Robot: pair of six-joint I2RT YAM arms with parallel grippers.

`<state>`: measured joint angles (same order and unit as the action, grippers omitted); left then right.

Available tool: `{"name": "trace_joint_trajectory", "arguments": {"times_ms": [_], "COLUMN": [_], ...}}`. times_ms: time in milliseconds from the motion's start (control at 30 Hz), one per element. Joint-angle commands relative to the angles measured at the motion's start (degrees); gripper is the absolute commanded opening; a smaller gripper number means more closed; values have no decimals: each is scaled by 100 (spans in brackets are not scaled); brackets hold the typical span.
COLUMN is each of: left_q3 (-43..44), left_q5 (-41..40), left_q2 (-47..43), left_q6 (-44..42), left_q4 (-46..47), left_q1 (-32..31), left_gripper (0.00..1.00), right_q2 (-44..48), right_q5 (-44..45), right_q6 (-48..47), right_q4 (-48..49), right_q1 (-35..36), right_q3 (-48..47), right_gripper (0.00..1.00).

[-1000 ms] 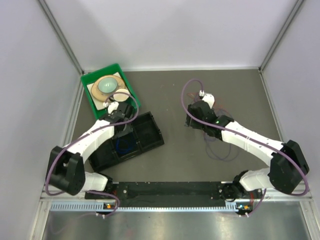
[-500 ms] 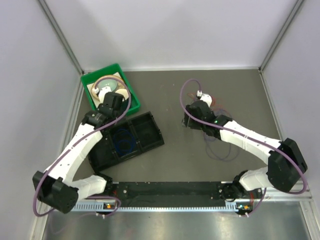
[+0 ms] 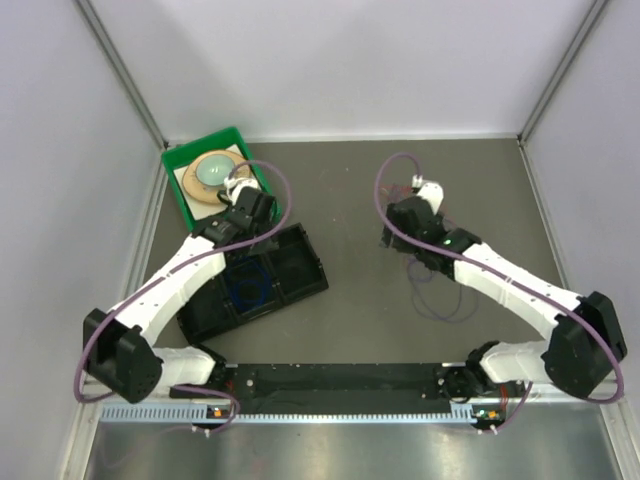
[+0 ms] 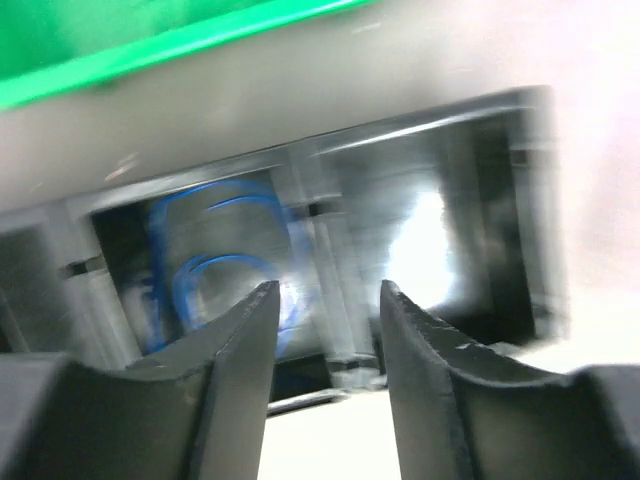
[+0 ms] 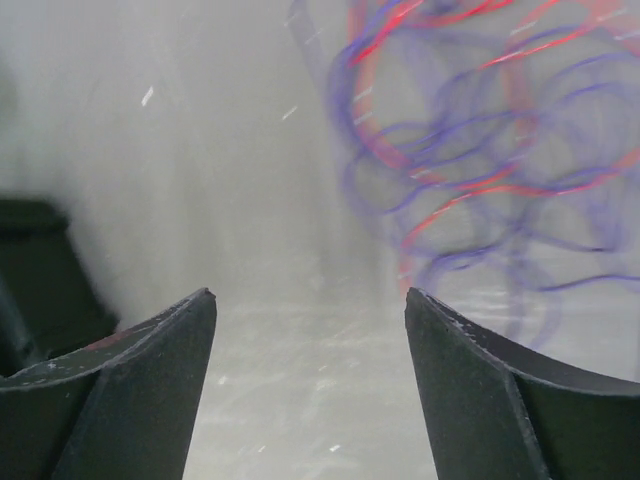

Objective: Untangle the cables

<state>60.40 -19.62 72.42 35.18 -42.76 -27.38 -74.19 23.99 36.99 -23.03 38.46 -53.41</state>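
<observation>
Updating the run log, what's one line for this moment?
left gripper: open, empty, facing black tray with blue cable | right gripper: open, empty, red-and-purple cable tangle ahead

- My left arm (image 3: 180, 275) has its elbow out left and reaches forward and a bit right; the left gripper (image 4: 328, 290) sits with fingers partly spread, nothing pinched.
- My right arm (image 3: 500, 280) angles forward-left; the right gripper (image 5: 310, 295) is spread wide, gripping nothing.

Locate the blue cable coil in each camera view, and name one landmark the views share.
Top external: blue cable coil in the black tray, left of centre.
Left wrist: left of centre, inside a tray compartment.
Right wrist: not in it.
Shared landmark: the green bin, in top external and left wrist views.
</observation>
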Motion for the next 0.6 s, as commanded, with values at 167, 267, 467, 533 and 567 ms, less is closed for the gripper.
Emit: {"name": "trace_joint_trajectory", "arguments": {"times_ms": [167, 267, 467, 533, 567], "left_q3": [1255, 1316, 1229, 1132, 1062], "left_q5": [204, 273, 494, 406, 389], "left_q2": [1045, 1177, 1117, 1037, 950], "left_q6": [-327, -336, -345, -354, -371], "left_q4": [689, 682, 532, 523, 515], "left_q1": [-734, -734, -725, -717, -725], "left_gripper": [71, 71, 70, 70, 70], "right_q2": [-207, -1145, -2746, -3169, -3641], "right_q5": [-562, -1034, -1907, -1741, -1444], "right_q6": [-877, -913, -2368, -2818, -3203], "right_q4": [272, 89, -202, -736, -938], "right_q1": [-1735, -2008, -1843, -1649, -1605], "right_q3": [-703, -1477, -3183, -4031, -4333], "right_gripper": [80, 75, 68, 67, 67]}}
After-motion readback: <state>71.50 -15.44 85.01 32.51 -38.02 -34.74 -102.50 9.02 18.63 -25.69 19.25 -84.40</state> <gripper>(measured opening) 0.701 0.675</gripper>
